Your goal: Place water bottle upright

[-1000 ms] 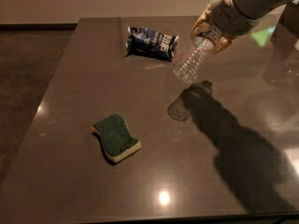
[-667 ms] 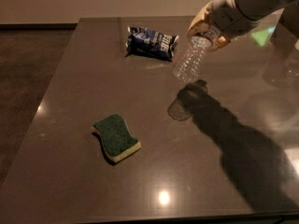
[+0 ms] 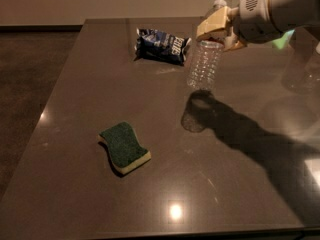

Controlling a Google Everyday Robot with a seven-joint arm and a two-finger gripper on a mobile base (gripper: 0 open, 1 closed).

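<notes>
The water bottle (image 3: 204,64) is a small clear ribbed plastic bottle with a white cap at its top. It hangs nearly upright, base down, just above the dark table (image 3: 75,109) at the middle right. My gripper (image 3: 218,29) is shut on the bottle's neck and upper part, with tan fingers (image 3: 212,23) on either side. The white arm reaches in from the upper right. The bottle's shadow lies on the table right below its base.
A dark blue snack bag (image 3: 161,45) lies at the back of the table, left of the bottle. A green and yellow sponge (image 3: 124,147) lies at the front left. A clear object (image 3: 302,66) stands at the right edge. The table's left edge drops to dark floor.
The bottle has swung from tilted toward upright in my gripper, and its base has come lower toward the table.
</notes>
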